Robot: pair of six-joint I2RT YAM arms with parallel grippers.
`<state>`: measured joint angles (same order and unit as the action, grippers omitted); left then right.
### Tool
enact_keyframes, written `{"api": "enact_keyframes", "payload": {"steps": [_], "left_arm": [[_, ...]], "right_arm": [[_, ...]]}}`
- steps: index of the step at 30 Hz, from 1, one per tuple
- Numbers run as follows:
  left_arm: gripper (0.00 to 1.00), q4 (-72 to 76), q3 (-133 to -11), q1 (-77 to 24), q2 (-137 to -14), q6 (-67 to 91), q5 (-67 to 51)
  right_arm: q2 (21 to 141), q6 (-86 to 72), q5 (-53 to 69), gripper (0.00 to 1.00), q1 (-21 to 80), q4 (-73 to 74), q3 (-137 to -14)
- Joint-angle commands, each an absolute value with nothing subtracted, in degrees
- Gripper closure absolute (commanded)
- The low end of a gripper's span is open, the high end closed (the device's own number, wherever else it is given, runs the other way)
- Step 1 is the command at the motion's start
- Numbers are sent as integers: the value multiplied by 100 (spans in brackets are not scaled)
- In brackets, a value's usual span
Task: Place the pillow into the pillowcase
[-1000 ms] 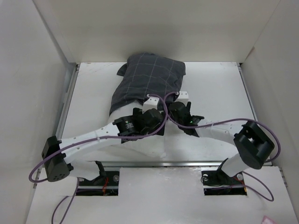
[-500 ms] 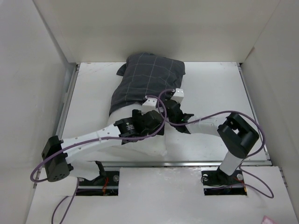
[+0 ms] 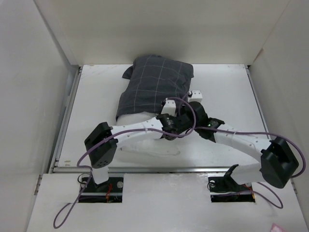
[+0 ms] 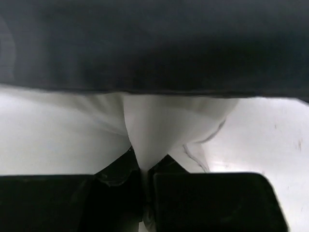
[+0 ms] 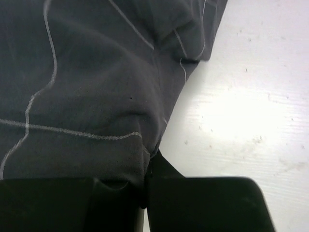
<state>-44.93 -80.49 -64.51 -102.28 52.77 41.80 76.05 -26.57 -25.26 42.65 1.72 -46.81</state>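
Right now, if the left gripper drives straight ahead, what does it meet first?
The left gripper is shut on a fold of the pillow, so more pillow first; just beyond lies the edge of the pillowcase, depth unclear.

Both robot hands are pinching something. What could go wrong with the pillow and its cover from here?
One: the left gripper is shut on just a thin fold of the soft white pillow, so the fold might slip out when it pushes.
Two: the right gripper is shut on a fold of the dark grey checked fabric pillowcase. If that slips, the opening could bunch up, and the pillow's near end lies outside it.
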Motion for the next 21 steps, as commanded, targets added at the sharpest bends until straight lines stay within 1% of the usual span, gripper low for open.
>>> {"api": "enact_keyframes", "payload": {"steps": [1,3,4,5,7,8,10,11,12,14,18,19,21], "left_arm": [[100,-5528,-8050,-6311,-11048,6344,4851],[100,-5407,-8208,-6232,-10794,6416,5070],[100,-5127,-8270,-6110,-10462,6416,5306],[100,-4915,-8323,-6048,-10268,6303,5448],[100,-4038,-8454,-5819,-9679,5785,5781],[100,-3582,-8455,-5749,-9477,5461,5783],[100,-2536,-8246,-5626,-9081,4810,5714],[100,-1409,-8122,-5547,-8740,4225,5600],[100,-945,-8025,-5546,-8606,4045,5546],[100,-188,-7954,-5397,-8525,3763,5598],[100,-308,-8446,-5099,-8788,4016,6062],[100,-238,-8446,-5028,-8789,4017,6064],[100,86,-8385,-4861,-9042,4017,6178]], "right_arm": [[6979,-2058,-2040,100,4553,105,-5080],[6909,-1707,-1917,100,4553,158,-5142],[6908,-1583,-1803,100,4553,228,-5142],[6908,-1391,-1323,100,4553,229,-5281],[6847,-916,-715,100,4553,377,-5387],[6847,-731,-42,100,4553,439,-5457],[6681,-363,533,100,4553,553,-5677],[6619,-221,841,100,4553,676,-5765],[6566,-89,1409,100,4553,781,-5983],[6373,131,1844,100,4553,1053,-6230],[6205,605,2783,100,4553,1703,-6863],[6118,606,3239,100,4553,1705,-6951],[5977,606,3689,100,4553,1653,-7048]]}}
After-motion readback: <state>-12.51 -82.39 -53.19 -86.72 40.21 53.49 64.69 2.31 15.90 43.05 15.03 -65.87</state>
